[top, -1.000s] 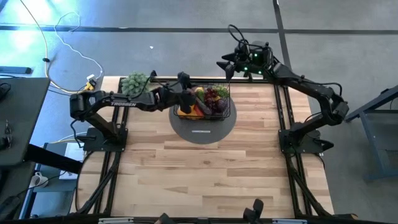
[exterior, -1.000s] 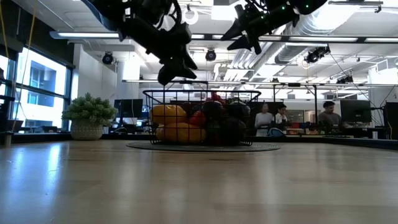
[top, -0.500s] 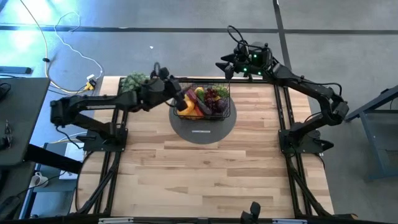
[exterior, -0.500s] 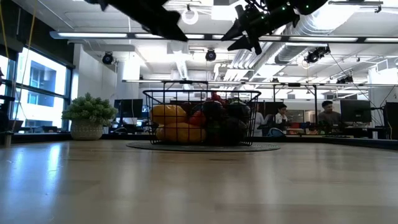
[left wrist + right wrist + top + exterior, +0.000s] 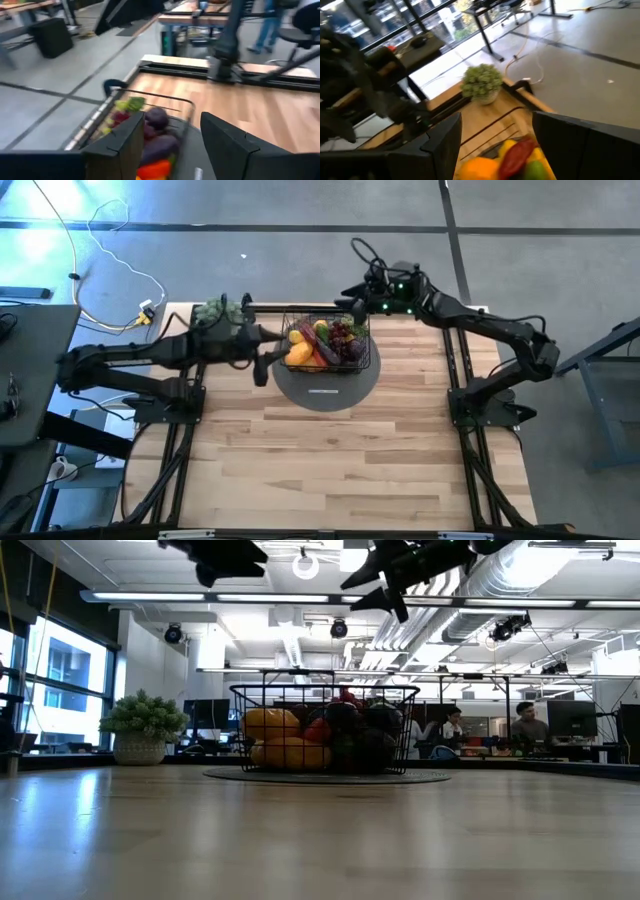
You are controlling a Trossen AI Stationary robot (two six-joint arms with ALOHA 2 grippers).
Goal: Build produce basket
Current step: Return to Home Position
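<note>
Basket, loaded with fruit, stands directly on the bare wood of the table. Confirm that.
Wrong on one point: the basket, loaded with fruit, stands on a flat grey disc lying on the table, not on bare wood. The high view shows it. The left gripper and right gripper are open and empty, raised off the table.

Six o'clock of the basket [image 5: 362, 355] is grey disc [image 5: 330, 460]. Left gripper [image 5: 260, 368] crowds nine, right gripper [image 5: 353, 292] one, both seemingly above the rim; a plant [image 5: 213, 312] blocks ten.
</note>
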